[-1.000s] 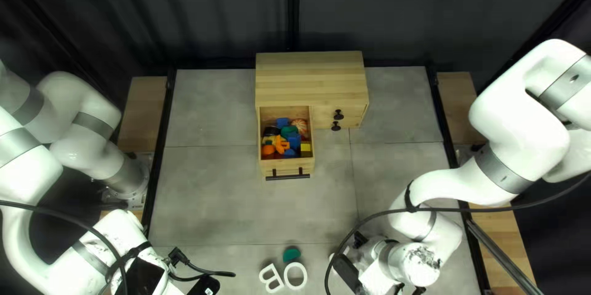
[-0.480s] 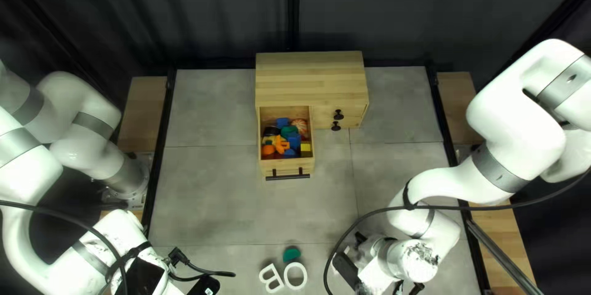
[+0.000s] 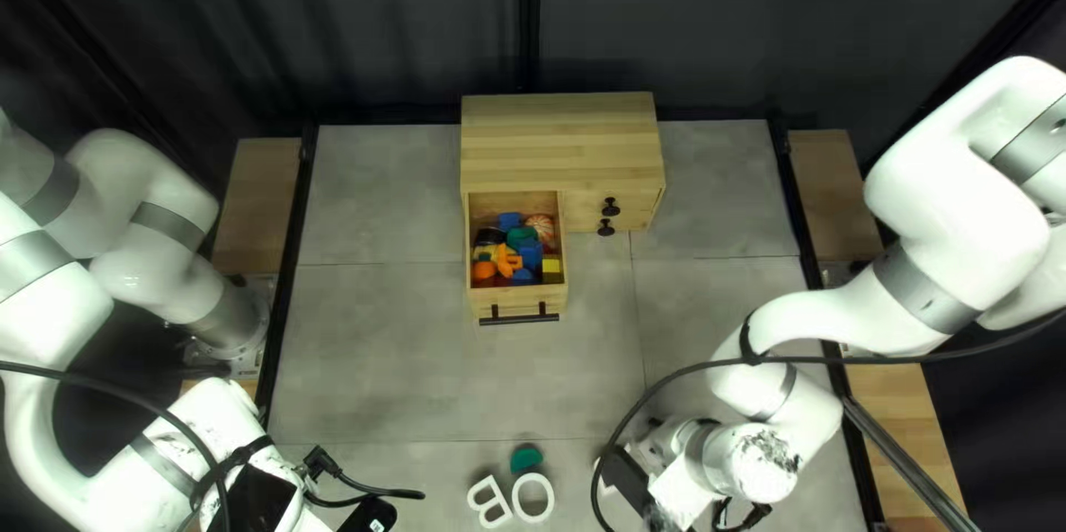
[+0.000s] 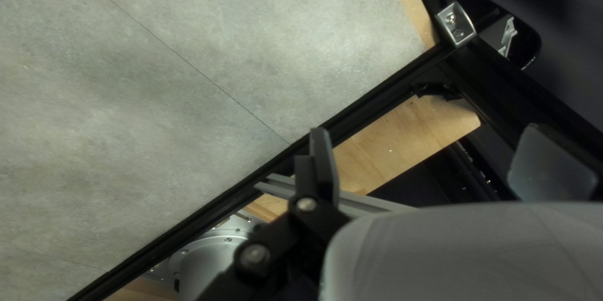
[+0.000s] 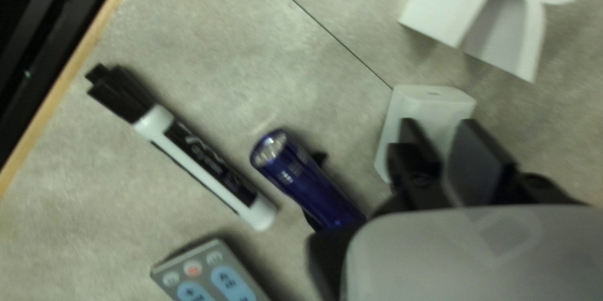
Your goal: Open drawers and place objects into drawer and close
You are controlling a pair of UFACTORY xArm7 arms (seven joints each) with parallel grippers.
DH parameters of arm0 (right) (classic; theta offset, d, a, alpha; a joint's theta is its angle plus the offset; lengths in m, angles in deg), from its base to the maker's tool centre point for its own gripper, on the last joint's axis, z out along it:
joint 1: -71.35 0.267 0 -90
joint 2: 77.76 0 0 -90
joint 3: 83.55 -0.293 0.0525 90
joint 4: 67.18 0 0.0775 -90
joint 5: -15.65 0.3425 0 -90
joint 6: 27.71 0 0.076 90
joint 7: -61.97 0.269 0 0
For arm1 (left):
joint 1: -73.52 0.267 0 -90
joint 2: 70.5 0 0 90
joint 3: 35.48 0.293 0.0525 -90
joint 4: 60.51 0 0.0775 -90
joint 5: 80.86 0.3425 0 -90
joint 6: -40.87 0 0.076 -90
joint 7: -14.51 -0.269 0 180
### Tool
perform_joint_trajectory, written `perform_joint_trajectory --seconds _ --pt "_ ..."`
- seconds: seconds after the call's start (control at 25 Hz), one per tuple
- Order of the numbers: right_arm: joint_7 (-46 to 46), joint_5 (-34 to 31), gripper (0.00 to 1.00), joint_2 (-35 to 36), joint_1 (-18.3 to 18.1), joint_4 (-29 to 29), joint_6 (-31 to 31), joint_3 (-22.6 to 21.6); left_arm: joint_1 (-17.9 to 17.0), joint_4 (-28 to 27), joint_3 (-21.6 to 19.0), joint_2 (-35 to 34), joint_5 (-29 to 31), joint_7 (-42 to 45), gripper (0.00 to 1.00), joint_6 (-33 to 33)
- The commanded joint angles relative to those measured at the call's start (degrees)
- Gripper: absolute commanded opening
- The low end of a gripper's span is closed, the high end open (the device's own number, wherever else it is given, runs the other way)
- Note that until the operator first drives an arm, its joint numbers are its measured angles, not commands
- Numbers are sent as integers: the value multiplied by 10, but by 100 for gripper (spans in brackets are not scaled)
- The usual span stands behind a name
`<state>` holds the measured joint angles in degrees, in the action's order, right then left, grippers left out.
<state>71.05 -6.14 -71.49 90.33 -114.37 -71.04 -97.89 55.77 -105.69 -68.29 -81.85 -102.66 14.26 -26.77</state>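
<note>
The wooden cabinet stands at the middle of the worktop's far edge. Its left drawer is pulled out toward the near edge and holds a heap of coloured objects. The two knobbed drawers beside it are closed.

At the near edge lie two white letters, with a teal piece just behind them. The right gripper is low at that edge, to the right of the letters, at a small white block — whether it is spread or pinching the block I cannot tell. Close beside it lie a blue flashlight and a black-and-white marker, with a grey remote near them. One of the white letters lies beyond the block.

The left gripper is spread and empty — it hangs over the black rail along the worktop's left edge.
</note>
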Motion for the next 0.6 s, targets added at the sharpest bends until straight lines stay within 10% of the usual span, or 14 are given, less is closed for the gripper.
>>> perform_joint_trajectory --seconds 0.04,0.6 --pt "-18 7 100 -8 -6 -1 -10 3 0 0 0 0 0 0 100 0" --pt "-153 117 100 36 -30 -38 -25 -9 0 0 0 0 0 0 100 0"
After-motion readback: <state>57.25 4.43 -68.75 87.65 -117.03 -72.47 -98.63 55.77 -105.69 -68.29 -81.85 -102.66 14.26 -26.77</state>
